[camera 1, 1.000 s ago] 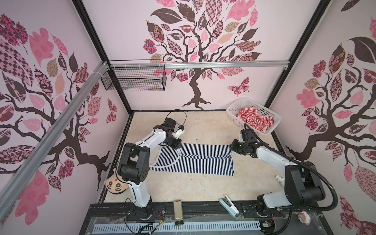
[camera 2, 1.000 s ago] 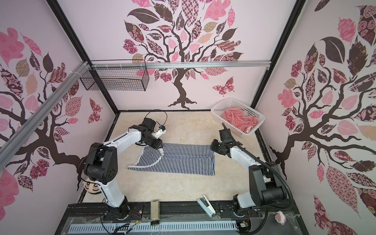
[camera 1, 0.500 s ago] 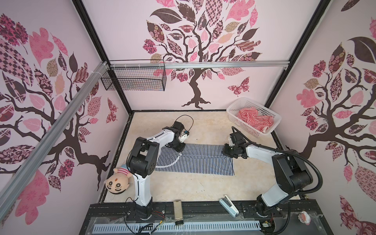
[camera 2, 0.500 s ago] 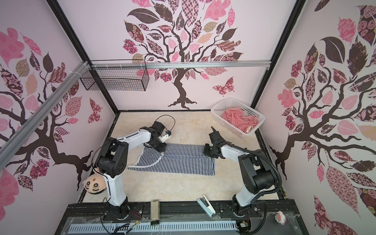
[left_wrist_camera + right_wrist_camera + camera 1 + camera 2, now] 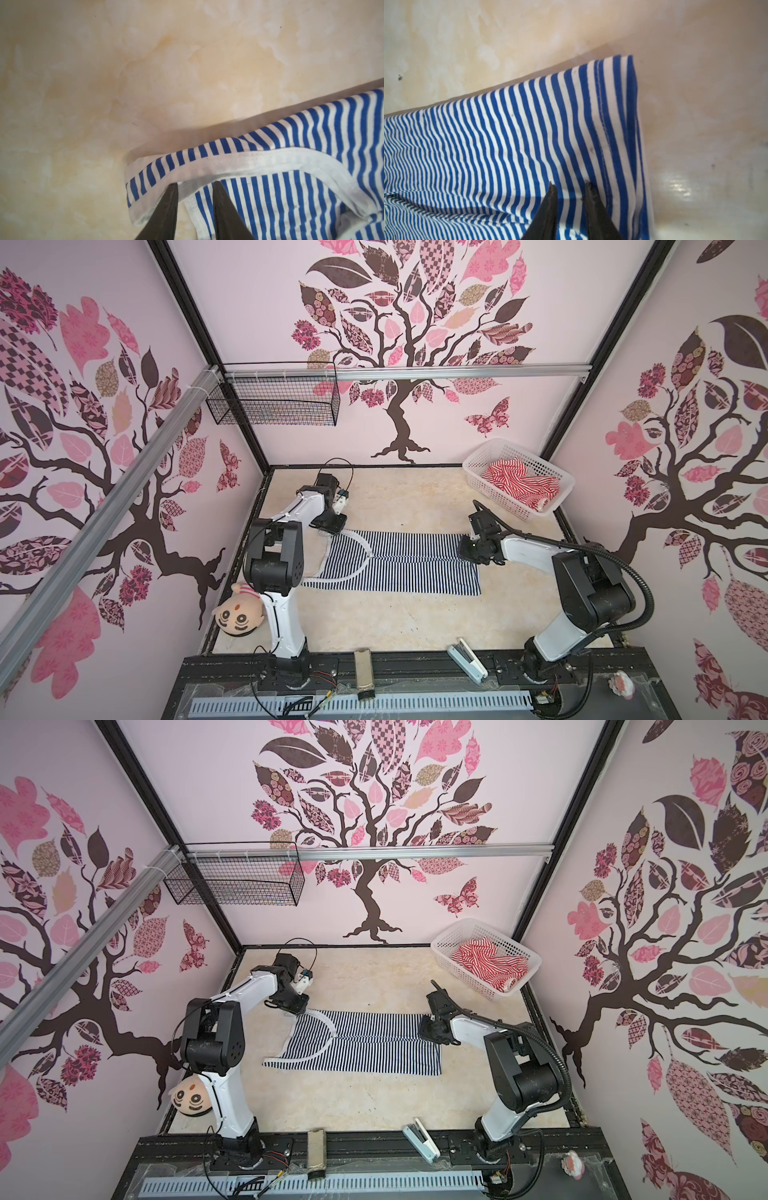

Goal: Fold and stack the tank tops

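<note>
- Your left gripper: released. The jaws stand a narrow gap apart, with both tips down on the white trim at the strap end of the navy-and-white tank top. The trim lies flat in the gap, nothing pinched.
- Your right gripper: also not gripping. The jaws are slightly parted and the tips rest on the stripes just inside the stitched hem. The stripes run unbroken between the tips.
- In both top views the navy-and-white tank top lies spread flat on the table between your two grippers. The left gripper sits on its far strap corner and the right gripper on its far hem corner.
- The rest of the cloth lies on the near side of both grippers, toward the arm bases. A crease runs lengthwise down its middle.
- The red-and-white tank top is beyond your right gripper and well apart from it. It lies crumpled inside the white basket in the far corner.
- The plush doll lies on the table edge by the wall. It is well behind your left gripper, down beside that arm's base.
</note>
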{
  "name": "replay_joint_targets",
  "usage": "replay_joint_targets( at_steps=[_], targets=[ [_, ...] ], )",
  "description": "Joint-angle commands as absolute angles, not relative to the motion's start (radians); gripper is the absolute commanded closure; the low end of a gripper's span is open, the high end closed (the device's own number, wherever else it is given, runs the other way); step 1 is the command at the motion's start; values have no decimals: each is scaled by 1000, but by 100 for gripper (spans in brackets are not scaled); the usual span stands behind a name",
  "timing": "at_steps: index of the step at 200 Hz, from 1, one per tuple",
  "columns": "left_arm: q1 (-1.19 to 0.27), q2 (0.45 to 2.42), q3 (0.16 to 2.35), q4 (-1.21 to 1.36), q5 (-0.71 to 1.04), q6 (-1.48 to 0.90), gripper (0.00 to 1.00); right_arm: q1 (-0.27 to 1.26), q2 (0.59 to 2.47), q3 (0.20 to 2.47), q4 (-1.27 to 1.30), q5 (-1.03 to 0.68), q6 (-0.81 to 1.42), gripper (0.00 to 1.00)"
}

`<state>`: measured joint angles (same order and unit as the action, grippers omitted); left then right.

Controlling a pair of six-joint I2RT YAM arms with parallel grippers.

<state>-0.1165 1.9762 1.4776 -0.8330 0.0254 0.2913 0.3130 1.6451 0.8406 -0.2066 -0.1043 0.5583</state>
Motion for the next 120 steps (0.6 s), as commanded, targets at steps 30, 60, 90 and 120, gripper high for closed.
replay_joint_targets(
  at_steps=[30,60,90,120],
  targets=[
    [-163,1936,1523,-889,116,253,68,311,1635,921,-280,-94,544,69],
    [-204,1896,1496,-845,125,231,68,311,1691,973,-280,-88,533,69],
    [-246,1947,1507,-831,100,243,68,311,1766,1008,-282,-84,521,69],
    [-248,2022,1517,-813,64,254,68,311,1806,998,-262,-84,515,70]
  ],
)
